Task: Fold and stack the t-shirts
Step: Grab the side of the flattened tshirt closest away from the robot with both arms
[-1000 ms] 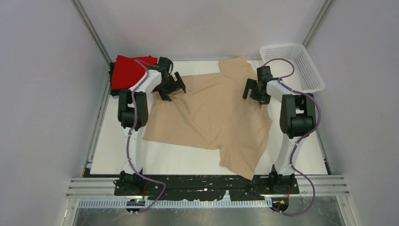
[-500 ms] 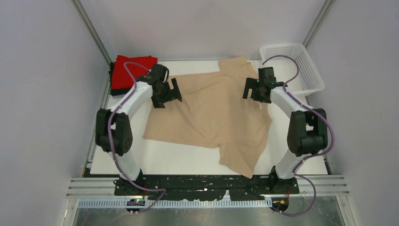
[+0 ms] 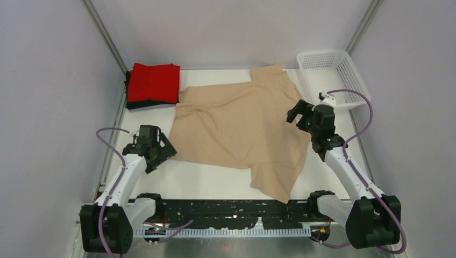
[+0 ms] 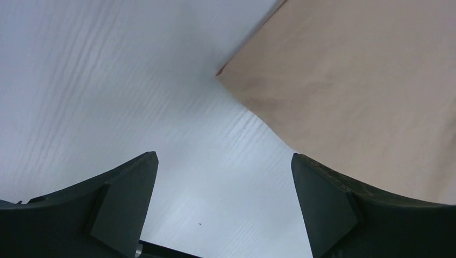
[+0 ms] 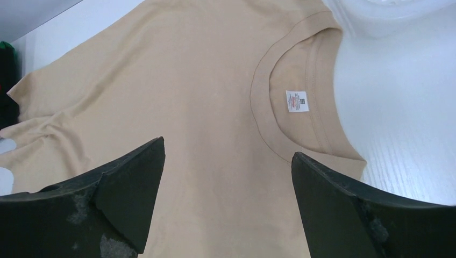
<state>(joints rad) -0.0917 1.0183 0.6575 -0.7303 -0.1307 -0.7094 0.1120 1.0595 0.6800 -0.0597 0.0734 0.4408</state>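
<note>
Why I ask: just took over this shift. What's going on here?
Two robot arms are partway through folding t-shirts. A beige t-shirt lies spread out, unfolded. The left gripper hangs at its near-left corner, the right gripper by its collar, both jaws open and empty. A folded red t-shirt tops the stack far left.

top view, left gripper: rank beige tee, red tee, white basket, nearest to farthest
From the left gripper:
1. Beige tee: just to its right, near-left corner right beside it.
2. Red tee: folded, at the far-left corner.
3. White basket: far-right corner, across the table.
</note>
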